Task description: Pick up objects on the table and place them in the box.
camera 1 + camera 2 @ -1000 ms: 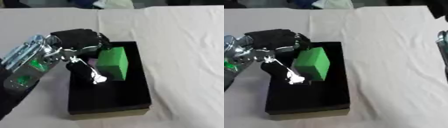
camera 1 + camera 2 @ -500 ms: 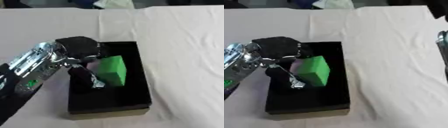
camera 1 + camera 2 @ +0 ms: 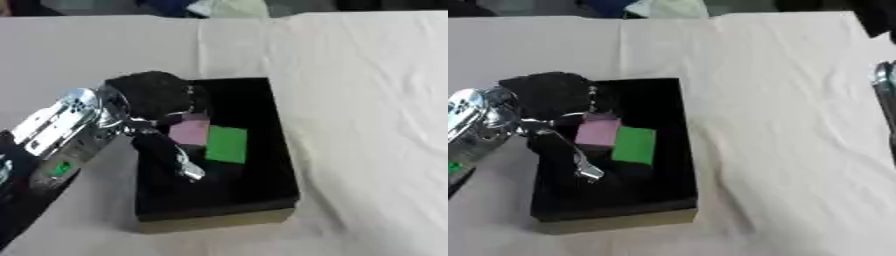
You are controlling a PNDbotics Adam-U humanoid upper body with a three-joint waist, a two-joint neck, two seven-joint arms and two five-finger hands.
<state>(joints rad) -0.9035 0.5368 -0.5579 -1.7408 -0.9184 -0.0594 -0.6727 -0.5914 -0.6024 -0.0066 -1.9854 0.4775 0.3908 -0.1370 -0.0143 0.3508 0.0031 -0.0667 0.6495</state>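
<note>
- Box: black, open-topped, on the cloth-covered surface.
- Green block: inside the box, beside a pink block, evidently deposited.
- Left hand: over the box's left wall, fingers relaxed, grasping nothing.
- Right hand: unseen.

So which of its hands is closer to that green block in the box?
The left. Its left hand hangs over the black box, just beside the green block. Only a bit of the right arm shows, at the table's far right edge.
</note>
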